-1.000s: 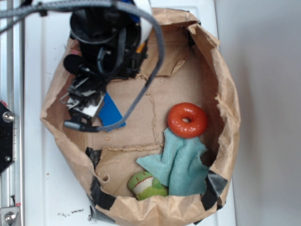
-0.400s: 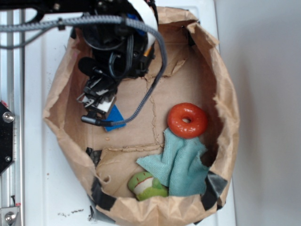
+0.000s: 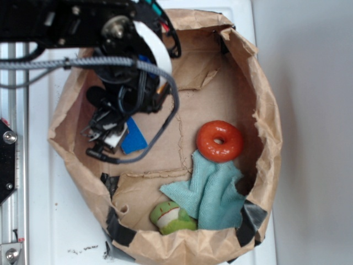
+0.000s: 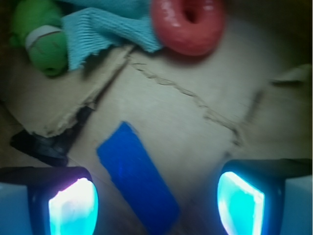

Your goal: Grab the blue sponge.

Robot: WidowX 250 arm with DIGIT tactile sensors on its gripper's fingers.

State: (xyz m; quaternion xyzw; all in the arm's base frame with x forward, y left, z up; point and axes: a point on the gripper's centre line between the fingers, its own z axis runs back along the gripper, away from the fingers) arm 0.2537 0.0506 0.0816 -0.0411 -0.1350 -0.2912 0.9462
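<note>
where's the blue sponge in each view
Exterior: the blue sponge lies left of centre on the bag floor, partly hidden under the claw.
Wrist: the sponge sits low in the middle, between the open claw's fingers.
Shared landmark: the orange ring.

Bare cardboard floor (image 4: pixel 195 132) around blue sponge (image 4: pixel 138 177); nothing crowding.

The setting is a robot test bench, not a home. A white tabletop (image 3: pixel 41 210) carries an aluminium rail (image 3: pixel 14 182) with bolted black brackets, and a taped brown paper bag (image 3: pixel 265 110) serves as a makeshift bin for toy props.
</note>
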